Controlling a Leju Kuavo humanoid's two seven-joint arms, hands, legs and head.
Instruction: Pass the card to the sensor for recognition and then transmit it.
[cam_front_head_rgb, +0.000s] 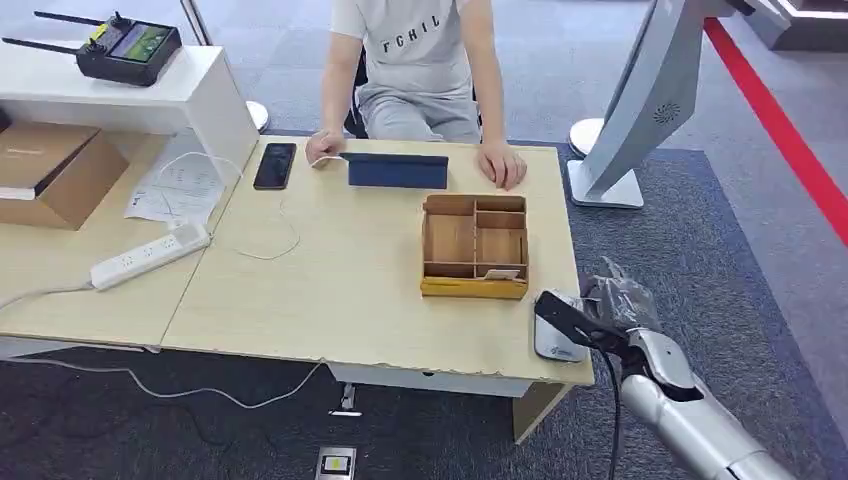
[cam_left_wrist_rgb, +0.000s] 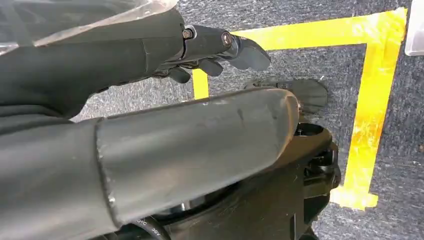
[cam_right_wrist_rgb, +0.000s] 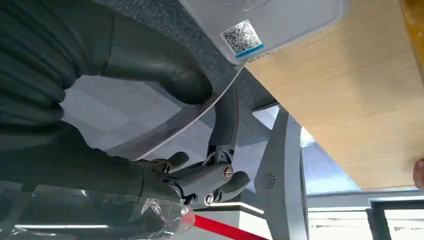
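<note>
My right hand hovers at the table's front right corner and pinches a thin card between thumb and a finger. The card sits just over the flat grey-white sensor that lies on that corner. In the right wrist view the card appears nearly edge-on, one end near the sensor, which bears a QR label. The right hand holds it from both sides. My left hand hangs over the carpet with its fingers apart and nothing in it.
A person sits at the far side with both hands on the table, next to a dark blue tablet. A wooden divided box stands just beyond the sensor. A phone, a power strip and a white screen stand are around.
</note>
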